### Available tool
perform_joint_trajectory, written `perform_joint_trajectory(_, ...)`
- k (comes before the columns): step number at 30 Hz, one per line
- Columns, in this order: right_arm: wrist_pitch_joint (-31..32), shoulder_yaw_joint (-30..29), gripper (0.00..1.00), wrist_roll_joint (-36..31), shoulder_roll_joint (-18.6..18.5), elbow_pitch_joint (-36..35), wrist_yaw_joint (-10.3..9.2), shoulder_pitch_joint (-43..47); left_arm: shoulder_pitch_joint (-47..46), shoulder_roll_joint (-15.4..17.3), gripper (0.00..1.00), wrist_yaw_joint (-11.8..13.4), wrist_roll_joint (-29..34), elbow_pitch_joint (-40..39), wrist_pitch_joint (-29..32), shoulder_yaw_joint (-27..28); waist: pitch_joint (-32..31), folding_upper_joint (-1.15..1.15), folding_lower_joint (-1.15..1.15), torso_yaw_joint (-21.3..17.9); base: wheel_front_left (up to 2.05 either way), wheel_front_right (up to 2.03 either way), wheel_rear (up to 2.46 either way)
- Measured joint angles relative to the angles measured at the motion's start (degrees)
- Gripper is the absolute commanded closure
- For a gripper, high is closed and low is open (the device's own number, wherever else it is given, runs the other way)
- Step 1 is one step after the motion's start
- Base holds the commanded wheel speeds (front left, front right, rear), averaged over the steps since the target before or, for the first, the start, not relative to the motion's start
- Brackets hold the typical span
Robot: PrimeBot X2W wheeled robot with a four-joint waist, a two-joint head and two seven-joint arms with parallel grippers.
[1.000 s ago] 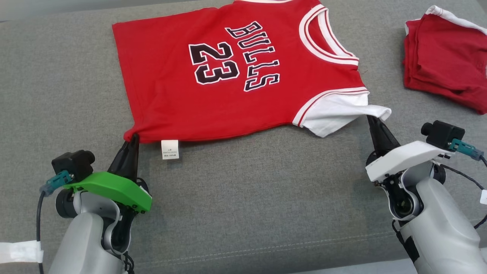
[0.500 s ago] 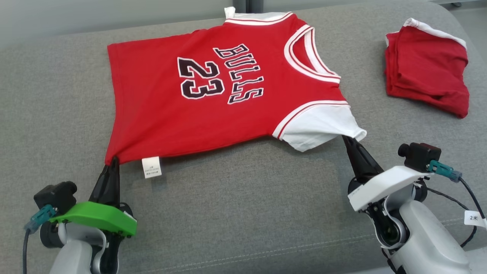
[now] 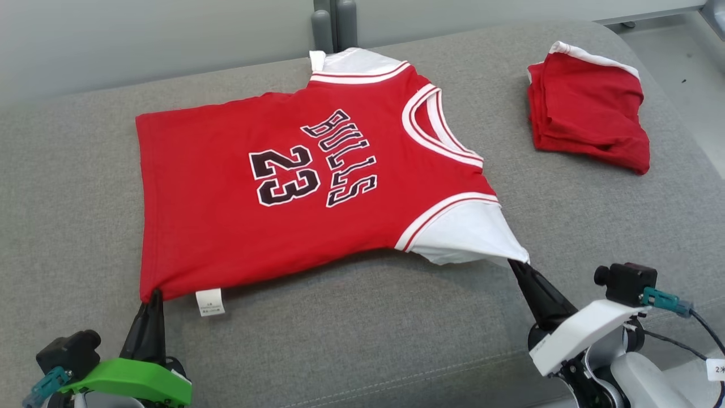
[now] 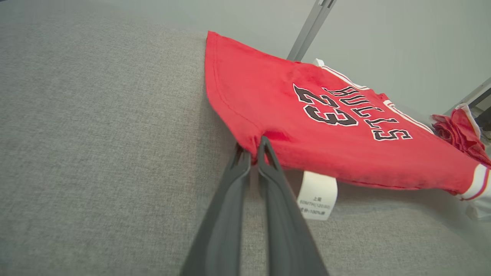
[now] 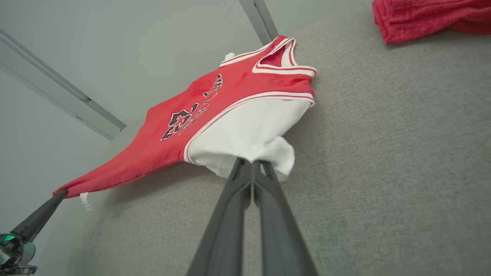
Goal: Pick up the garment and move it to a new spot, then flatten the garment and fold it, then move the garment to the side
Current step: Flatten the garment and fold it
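The garment (image 3: 294, 192) is a red jersey with white sleeves and "BULLS 23" in black, spread across the grey couch seat (image 3: 362, 340), its near edge lifted and taut. My left gripper (image 3: 152, 294) is shut on the near hem corner, seen close up as the left gripper (image 4: 253, 147) pinching red cloth of the garment (image 4: 326, 126) beside a white care label (image 4: 317, 195). My right gripper (image 3: 514, 263) is shut on the near white sleeve; the right wrist view shows the right gripper (image 5: 251, 163) gripping that sleeve of the garment (image 5: 238, 111).
A folded red garment (image 3: 589, 110) lies at the couch's far right, also seen as the folded red garment (image 5: 429, 15). Behind the couch stands a pale wall (image 3: 141, 39) with a grey post (image 3: 331, 25). Floor (image 3: 679, 51) shows at the far right.
Both grippers have drawn the jersey toward me across the couch while staying shut on it. The head camera has also shifted, so the couch's back edge and wall now show.
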Motion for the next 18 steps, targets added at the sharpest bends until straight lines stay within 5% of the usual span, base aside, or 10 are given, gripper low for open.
perform_joint_trajectory(18,3.1,0.0,1.0,1.5,-4.2,-12.0,0.0,6.9,6.9,0.1,1.0,1.2,1.7,-11.0,-0.5,2.5,1.7,0.0,0.0,-0.8,0.0,0.0,0.0)
